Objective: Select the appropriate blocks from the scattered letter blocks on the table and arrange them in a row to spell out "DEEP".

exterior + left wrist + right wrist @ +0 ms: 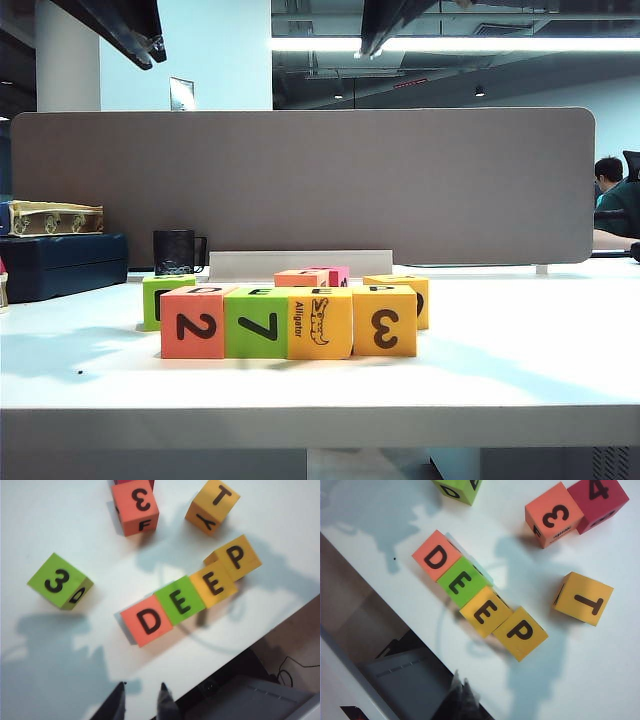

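Observation:
Four cubes stand touching in a row near the table's (520, 350) front edge: salmon "2" (192, 322), green "7" (256, 322), yellow "Alligator" (320, 323) and yellow "3" (384, 320). From above their tops read D (148, 621), E (180, 601), E (213, 583), P (235, 557). The same row shows in the right wrist view: D (436, 556), E (462, 581), E (485, 611), P (520, 631). My left gripper (142, 700) hangs high above the front edge, open and empty. My right gripper (462, 687) is also raised, shut and empty.
Loose cubes lie behind the row: green "3" (60, 580), salmon "3/F" (136, 506), yellow "T/Y" (212, 505) and dark pink "4" (598, 497). A black mug (175, 252), a blue box (60, 265) and a grey partition (300, 180) stand at the back.

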